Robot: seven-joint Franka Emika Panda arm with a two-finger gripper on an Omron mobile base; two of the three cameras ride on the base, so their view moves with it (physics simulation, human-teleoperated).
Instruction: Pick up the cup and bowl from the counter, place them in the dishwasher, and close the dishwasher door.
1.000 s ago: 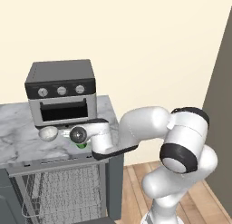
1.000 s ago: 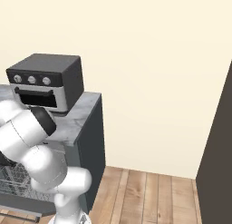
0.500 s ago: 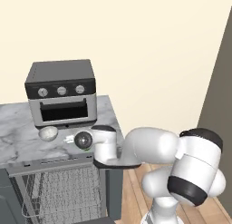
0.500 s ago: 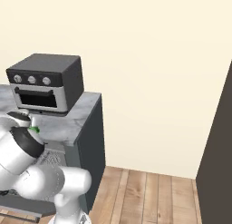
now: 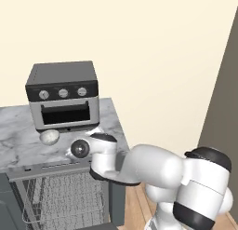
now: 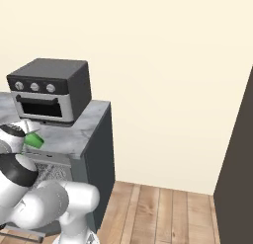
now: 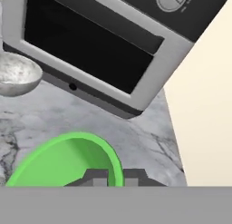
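— How are your fingers set?
— My gripper [image 7: 111,177] has its two tips close together, pinching the rim of the cup [image 7: 68,159] between them.
— And where is the cup?
— Over the counter [image 7: 140,141], in front of the toaster oven [image 7: 104,41]. The bowl [image 7: 16,75] sits on the marble beside the oven's foot, apart from the cup

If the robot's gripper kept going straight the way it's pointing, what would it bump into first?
Probably the green cup: the gripper sits right at its rim, fingertips on either side of the wall. Past that lies the marble counter, then the toaster oven. Depth is hard to judge.
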